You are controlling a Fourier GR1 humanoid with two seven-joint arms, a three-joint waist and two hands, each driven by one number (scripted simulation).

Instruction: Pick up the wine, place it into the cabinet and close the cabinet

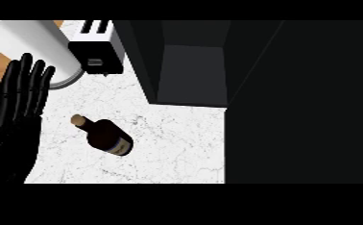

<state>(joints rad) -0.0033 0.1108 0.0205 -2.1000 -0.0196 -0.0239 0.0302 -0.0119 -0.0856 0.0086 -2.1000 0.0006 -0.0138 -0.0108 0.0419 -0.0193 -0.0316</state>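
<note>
Our left hand (21, 108) sits at the left edge, fingers straight and spread, holding nothing. The wine bottle (105, 136) stands upright on the marble counter (177, 142), just right of that hand, with bare counter all around it. Its long axis runs vertically, cork end pointing up, base down. The dark open cabinet (191, 70) is far-right of it, toaster (98, 46) far-left.

Open white marble counter (177, 142) surrounds a dark wine bottle (106, 136) standing upright, free on every side. Behind it, the black cabinet (191, 75) stands open — its dark door (297, 104) walls off the right. A toaster (98, 46) and white cylinder (39, 46) crowd the far left.
</note>
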